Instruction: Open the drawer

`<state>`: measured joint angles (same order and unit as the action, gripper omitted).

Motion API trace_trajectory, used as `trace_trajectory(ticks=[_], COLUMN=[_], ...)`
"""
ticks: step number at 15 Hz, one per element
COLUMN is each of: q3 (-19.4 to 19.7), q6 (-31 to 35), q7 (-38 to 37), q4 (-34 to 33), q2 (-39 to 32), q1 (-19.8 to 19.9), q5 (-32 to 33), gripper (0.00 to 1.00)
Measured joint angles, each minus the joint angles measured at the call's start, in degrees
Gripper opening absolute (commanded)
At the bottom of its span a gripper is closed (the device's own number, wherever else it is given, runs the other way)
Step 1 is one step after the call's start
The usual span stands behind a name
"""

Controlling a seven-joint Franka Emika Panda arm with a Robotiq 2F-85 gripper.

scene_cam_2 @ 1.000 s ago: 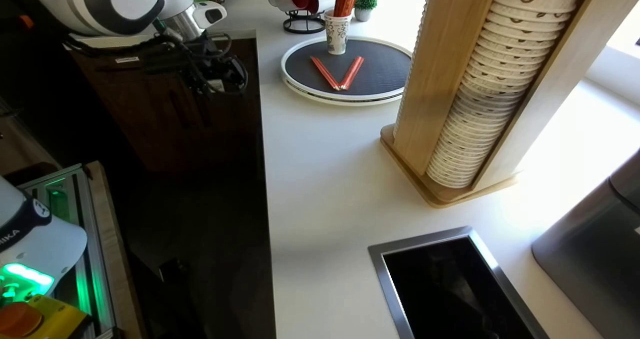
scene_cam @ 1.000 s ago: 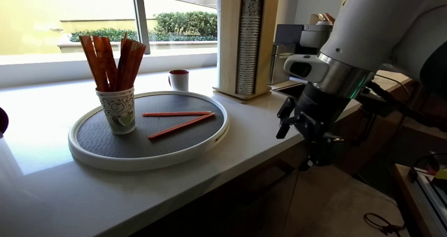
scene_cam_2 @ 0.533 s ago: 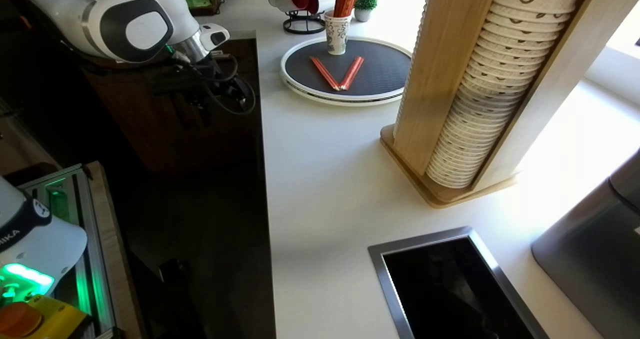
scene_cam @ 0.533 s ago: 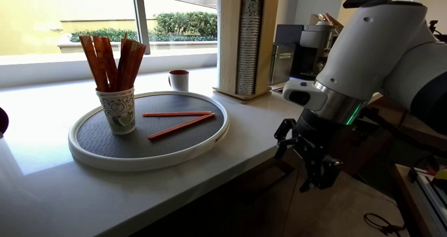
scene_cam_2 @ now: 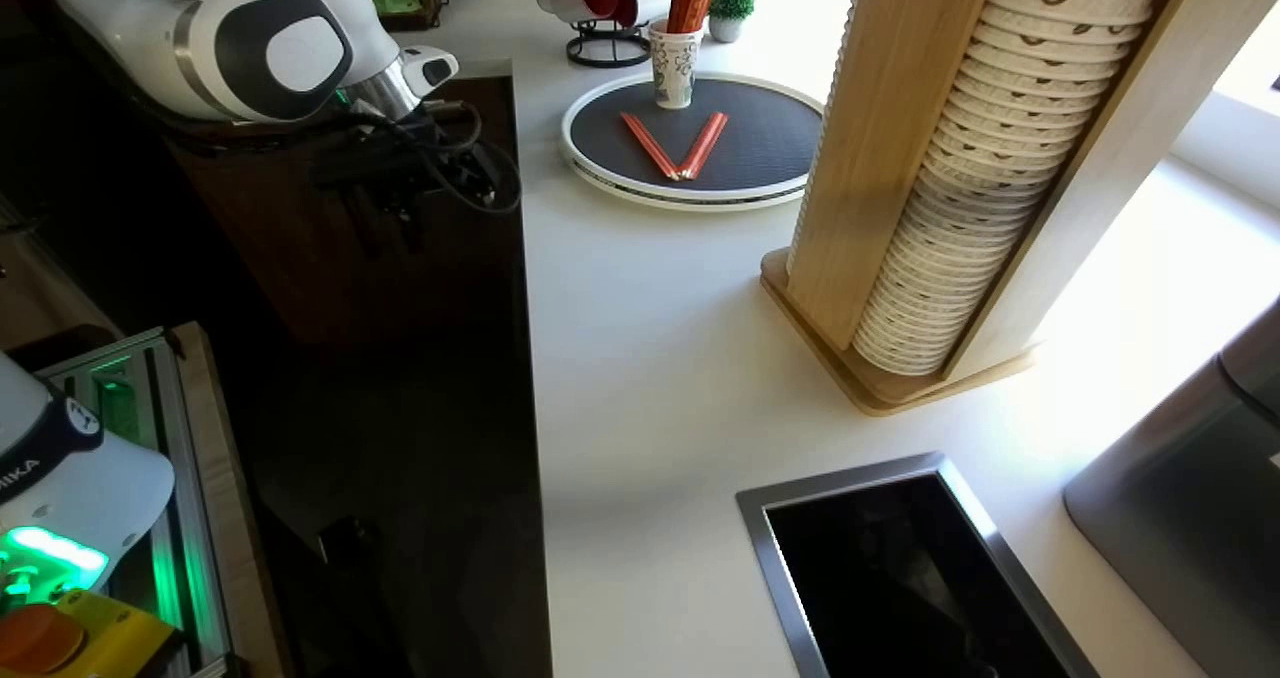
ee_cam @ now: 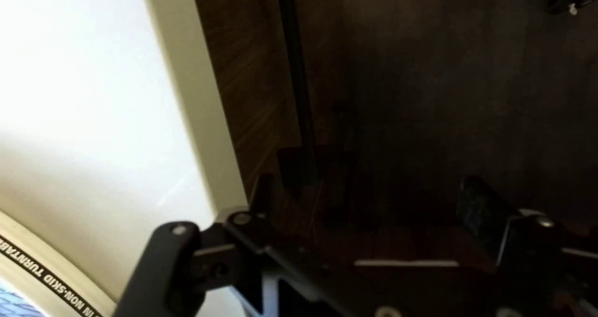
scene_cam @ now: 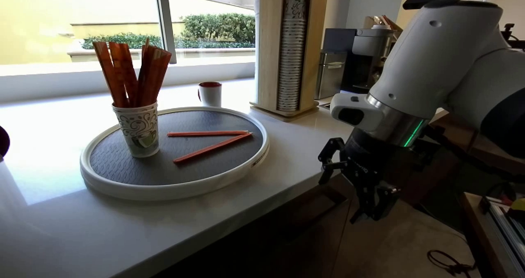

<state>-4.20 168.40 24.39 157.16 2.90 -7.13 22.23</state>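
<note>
The gripper [scene_cam: 339,201] is held tilted downward at the front edge of the counter [scene_cam: 283,159], toward the inner corner [scene_cam_2: 518,65] shown in an exterior view. Its fingers [ee_cam: 483,214] are spread well apart. The drawer [ee_cam: 254,92] is seen as a dark wooden front directly beneath that edge, partly lost in shadow. In the wrist view its handle bar [ee_cam: 296,71] is seen running along the edge, with the end framed between the fingertips; whether it is touched cannot be told. Back from the edge, a round tray [scene_cam: 172,191] is seen, on which a cup [scene_cam: 139,134] of reddish strips [scene_cam: 124,71] and two red sticks [scene_cam: 207,133] are set.
</note>
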Motion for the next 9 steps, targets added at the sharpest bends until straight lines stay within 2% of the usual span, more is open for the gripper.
trace_trajectory(ticks=[5, 9], q3=[0.4, 2.3], q6=[0.0, 0.2], q7=[-8.6, -19.8], q4=[-0.2, -2.1], q2=[-4.1, -7.5], q1=[2.3, 2.3], q5=[15.0, 29.3], gripper=[1.0, 1.0])
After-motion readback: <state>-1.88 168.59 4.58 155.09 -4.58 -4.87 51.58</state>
